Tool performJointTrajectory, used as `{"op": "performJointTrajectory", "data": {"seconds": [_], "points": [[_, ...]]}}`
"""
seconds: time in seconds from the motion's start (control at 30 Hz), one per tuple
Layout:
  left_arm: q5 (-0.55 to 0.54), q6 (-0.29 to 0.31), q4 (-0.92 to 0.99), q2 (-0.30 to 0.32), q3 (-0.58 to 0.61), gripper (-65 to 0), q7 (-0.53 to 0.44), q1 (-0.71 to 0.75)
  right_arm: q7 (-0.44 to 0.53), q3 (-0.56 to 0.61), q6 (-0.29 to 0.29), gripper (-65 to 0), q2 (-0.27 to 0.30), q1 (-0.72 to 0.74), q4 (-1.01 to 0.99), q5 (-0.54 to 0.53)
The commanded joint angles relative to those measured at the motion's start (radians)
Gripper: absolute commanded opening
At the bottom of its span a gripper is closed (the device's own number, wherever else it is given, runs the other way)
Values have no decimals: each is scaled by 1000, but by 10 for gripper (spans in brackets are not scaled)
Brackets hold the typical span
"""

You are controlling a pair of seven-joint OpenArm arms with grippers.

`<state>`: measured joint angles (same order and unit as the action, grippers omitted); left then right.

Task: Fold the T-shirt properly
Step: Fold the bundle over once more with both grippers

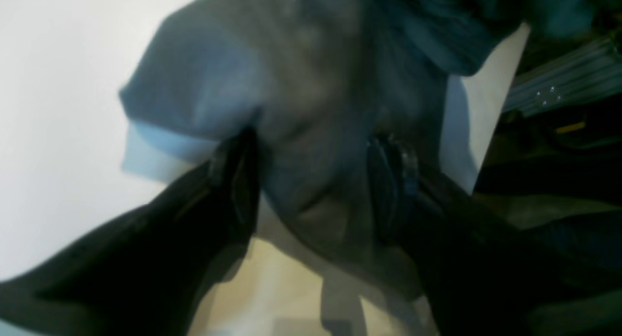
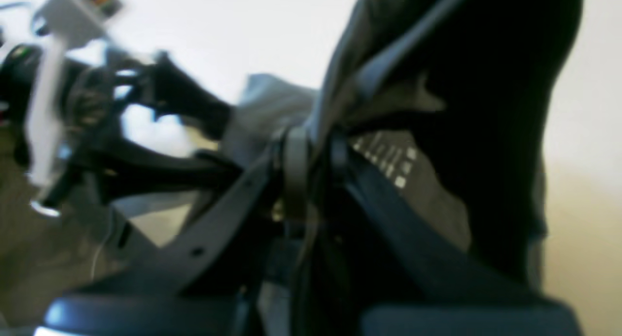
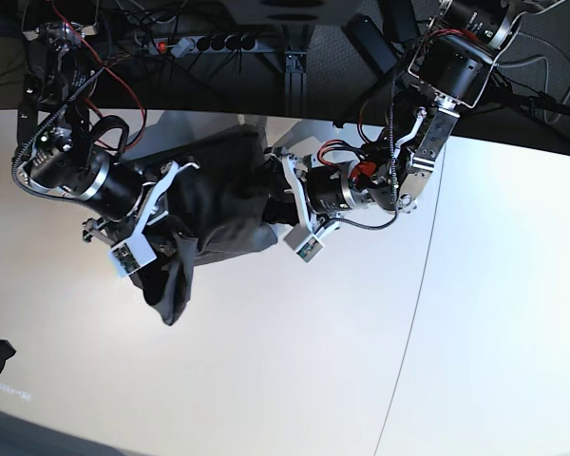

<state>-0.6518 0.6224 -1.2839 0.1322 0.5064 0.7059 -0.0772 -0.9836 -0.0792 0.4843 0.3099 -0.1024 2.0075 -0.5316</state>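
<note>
The white tabletop [image 3: 294, 361] carries everything, and the T-shirt [image 3: 214, 214] is the largest thing on it: a dark olive-grey heap bunched between our two arms near the far edge, with one loose end drooping down towards the camera in the base view.

It reads as soft, light cotton with no stiffness at all. It sags wherever it is unsupported and creases into deep folds, so we judge it will follow whichever point we lift and drag the rest behind. Slipping looks unlikely on this matte weave, but a thin pinch may take only one layer.

Our right gripper [image 2: 313, 156] has its fingers nearly closed, pinching a fold of cloth that rises above the fingertips. The pale printed label marks [image 2: 388, 159] lie just to the side of that pinch, so we judge we hold the shirt close to the collar.

Our left gripper [image 1: 311, 180] has its fingers partly open, with fabric filling the gap between them and a sleeve [image 1: 194, 98] lying beyond the fingertips. Whether the pads press on the cloth we cannot tell through the blur.

For a clean fold we would take hold at seams: shoulders, collar rim or hem corners, where the doubled cloth gives the fingers more to bite.
</note>
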Motion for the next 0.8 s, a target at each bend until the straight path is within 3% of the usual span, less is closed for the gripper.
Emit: {"op": "performJointTrajectory", "data": {"seconds": [0.0,0.17,0.4,0.43,0.5,0.57,0.6,0.77], "points": [[97,-16,25,-5,13,-260,143,22,30,21,69,-650,8,11,19,4],[106,-16,25,-35,11,-260,143,22,29,106,69,-650,-1,6,19,47],[122,-16,25,-35,9,-260,143,21,26,132,70,-650,-29,-12,-1,41],[122,-16,25,-35,9,-260,143,19,26,136,70,-633,-32,-12,-6,37],[121,-16,25,-35,9,-260,143,16,26,142,70,-444,-40,-12,-14,39],[121,-16,24,-35,9,-260,143,13,26,143,70,-302,-44,-12,-15,40],[121,-16,24,-35,9,-260,143,10,26,142,70,-272,-45,-12,-15,45],[116,-16,13,-35,-65,-260,138,5,26,143,70,-268,-45,-11,-15,39]]}}
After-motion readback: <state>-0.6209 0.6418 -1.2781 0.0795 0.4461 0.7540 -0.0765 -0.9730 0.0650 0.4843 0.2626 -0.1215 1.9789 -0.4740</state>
